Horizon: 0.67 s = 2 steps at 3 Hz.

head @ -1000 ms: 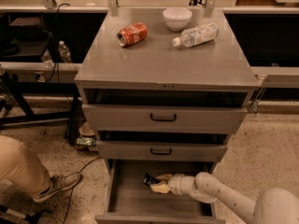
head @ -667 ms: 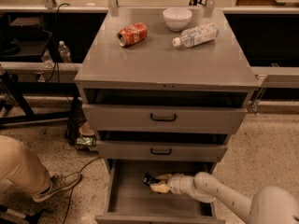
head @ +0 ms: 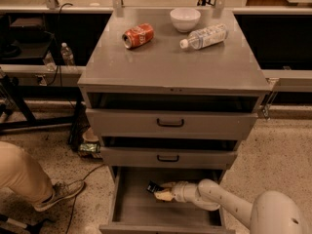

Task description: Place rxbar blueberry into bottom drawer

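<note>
The bottom drawer [head: 134, 211] of the grey cabinet is pulled open, a wide shallow grey tray. My gripper [head: 161, 192] reaches into it from the right, low over the drawer floor near the back. The rxbar blueberry [head: 153, 186], a small dark wrapper, shows at the fingertips, at the gripper's upper left. I cannot tell whether the bar rests on the drawer floor or hangs just above it. My white arm [head: 219, 204] runs in from the lower right corner.
A red soda can [head: 137, 35] lying on its side, a white bowl [head: 185, 19] and a lying water bottle [head: 204, 37] sit on the cabinet top. Two upper drawers [head: 170, 123] with black handles are shut. A person's leg and shoe [head: 36, 182] are at the lower left, with cables on the floor.
</note>
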Available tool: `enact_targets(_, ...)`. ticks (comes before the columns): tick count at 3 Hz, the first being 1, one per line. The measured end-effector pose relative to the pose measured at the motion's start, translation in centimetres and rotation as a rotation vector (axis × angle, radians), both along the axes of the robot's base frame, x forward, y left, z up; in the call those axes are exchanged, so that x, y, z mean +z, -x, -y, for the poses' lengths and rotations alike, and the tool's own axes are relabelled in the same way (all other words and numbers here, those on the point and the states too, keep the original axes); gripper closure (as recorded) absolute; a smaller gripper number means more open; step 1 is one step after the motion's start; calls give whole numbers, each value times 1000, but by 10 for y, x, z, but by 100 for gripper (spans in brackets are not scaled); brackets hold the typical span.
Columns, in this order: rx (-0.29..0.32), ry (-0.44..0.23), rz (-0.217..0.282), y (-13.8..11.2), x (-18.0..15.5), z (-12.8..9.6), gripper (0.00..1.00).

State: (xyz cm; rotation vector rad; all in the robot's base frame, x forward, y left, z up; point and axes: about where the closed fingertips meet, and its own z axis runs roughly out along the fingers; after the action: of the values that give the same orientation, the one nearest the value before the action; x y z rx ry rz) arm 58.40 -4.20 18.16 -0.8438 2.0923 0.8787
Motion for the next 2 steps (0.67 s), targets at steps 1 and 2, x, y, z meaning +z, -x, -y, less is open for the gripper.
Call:
enact_targets(1, -6, 1, -10, -4, -8, -8, 49)
enact_targets(2, -7, 2, -13, -6, -12, -13, 26)
